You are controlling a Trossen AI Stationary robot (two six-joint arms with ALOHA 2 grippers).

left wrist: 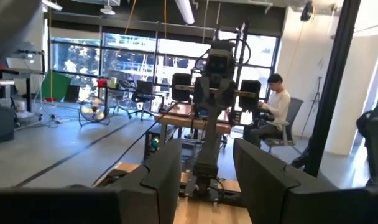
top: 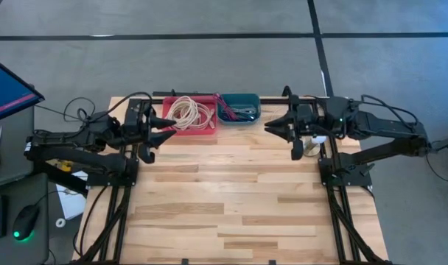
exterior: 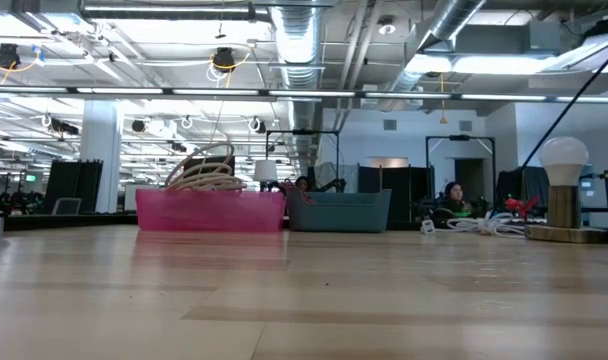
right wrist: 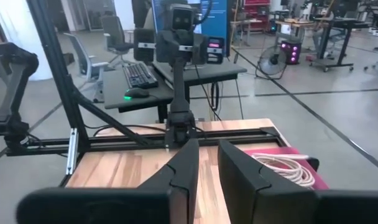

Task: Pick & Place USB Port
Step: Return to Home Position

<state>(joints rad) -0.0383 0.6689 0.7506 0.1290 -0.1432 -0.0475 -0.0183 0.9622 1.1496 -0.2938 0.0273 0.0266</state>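
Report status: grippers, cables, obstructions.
Left gripper part open, right gripper shut, both empty. Pale cable coiled in red bin; dark cables in blue bin. Nothing between grippers.

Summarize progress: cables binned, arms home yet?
Done: a coiled tan cable lies in the red bin, and a dark-and-pink cable in the blue bin. In hand: nothing; the left gripper is part open and the right gripper shut, both empty, near the bins, facing each other. Left: binning the white cable still on the table by the lamp, and seemingly parking the arms.
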